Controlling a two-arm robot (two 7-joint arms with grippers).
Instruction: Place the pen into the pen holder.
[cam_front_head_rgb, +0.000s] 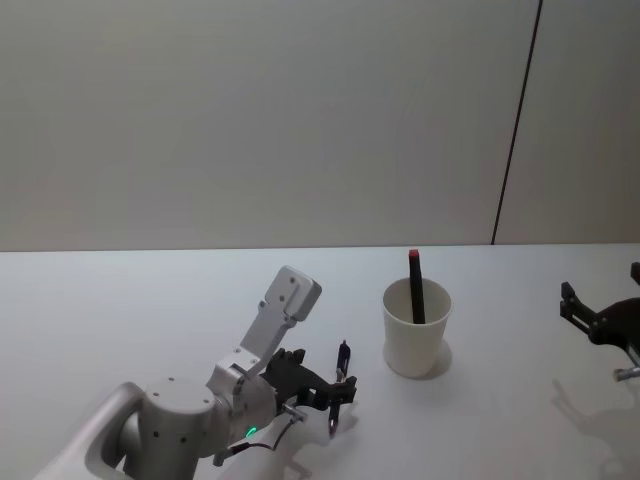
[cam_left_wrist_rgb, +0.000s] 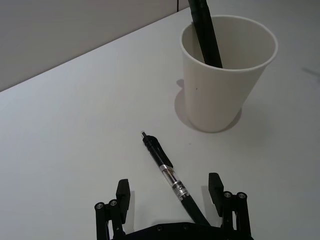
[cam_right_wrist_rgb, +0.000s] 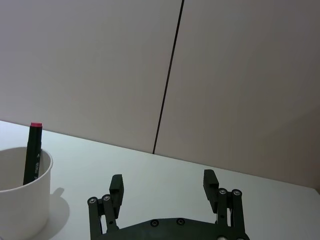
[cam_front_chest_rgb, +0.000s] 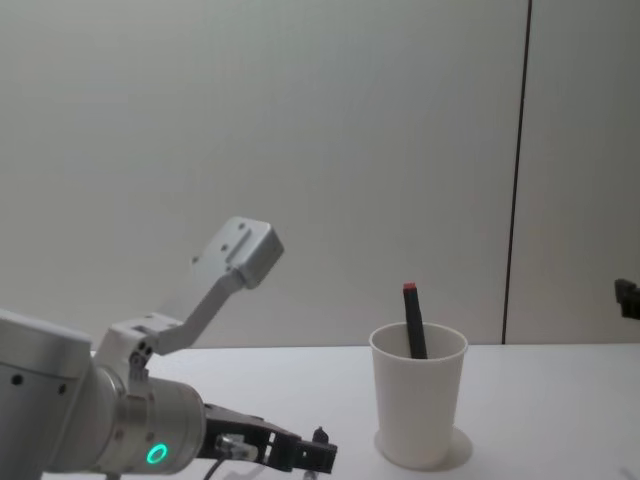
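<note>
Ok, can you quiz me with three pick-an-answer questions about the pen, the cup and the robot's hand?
1. Where is the pen? A) inside the white cup B) lying on the table near the cup C) leaning on the wall
2. What colour is the top of the marker standing in the cup? A) blue B) green C) red
3. The left gripper is: A) open B) shut on the pen C) shut on the cup
Answers: 1 B, it lies flat on the tabletop; 2 C, the red cap pokes above the rim; 3 A, its fingers stand apart. The right gripper sits parked, open, at the table's right.
</note>
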